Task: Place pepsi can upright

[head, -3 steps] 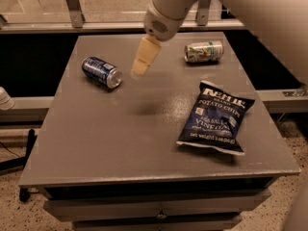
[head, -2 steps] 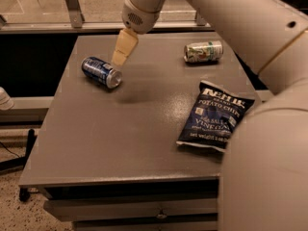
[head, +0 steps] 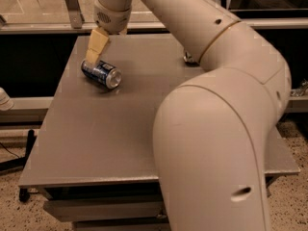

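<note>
Dark blue aluminium pepsi can (head: 102,74) lies on its side, far left of the desk (head: 96,143), silver end facing near-right. End effector (head: 92,57) sits at its far end; spread, not pinching. Step: approach to grasp. Next move likely needs a firm hold on the body, then tipping it up.

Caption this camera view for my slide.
Gripper poised at the pepsi can lying on its side on the grey table.
</note>
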{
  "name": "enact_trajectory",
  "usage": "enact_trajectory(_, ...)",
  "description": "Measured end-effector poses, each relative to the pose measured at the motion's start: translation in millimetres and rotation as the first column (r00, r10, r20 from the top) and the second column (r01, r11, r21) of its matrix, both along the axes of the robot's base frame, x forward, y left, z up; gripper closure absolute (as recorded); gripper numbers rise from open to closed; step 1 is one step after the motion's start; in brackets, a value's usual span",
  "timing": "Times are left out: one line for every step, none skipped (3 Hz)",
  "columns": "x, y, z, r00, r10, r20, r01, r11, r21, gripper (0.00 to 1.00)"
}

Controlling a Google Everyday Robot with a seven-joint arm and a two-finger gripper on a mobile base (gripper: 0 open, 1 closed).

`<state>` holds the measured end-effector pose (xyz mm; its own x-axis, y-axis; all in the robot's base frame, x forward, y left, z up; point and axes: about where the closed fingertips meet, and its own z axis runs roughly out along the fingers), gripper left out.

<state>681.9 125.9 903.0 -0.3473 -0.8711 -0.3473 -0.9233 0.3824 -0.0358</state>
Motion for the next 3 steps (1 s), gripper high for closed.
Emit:
enact_trajectory(-6.7, 21.5, -11.6, 0.9993, -0.022, -0.030, 0.022, 1.000, -0.004, 0.00)
enact_trajectory(-15.9, 33.6, -26.5, 0.9987, -0.042, -0.027, 0.042, 0.999, -0.020, 0.00)
enact_trajectory(-24.3, 37.2, -50.1, 0.9975, -0.062, -0.033, 0.060, 0.997, -0.054, 0.00)
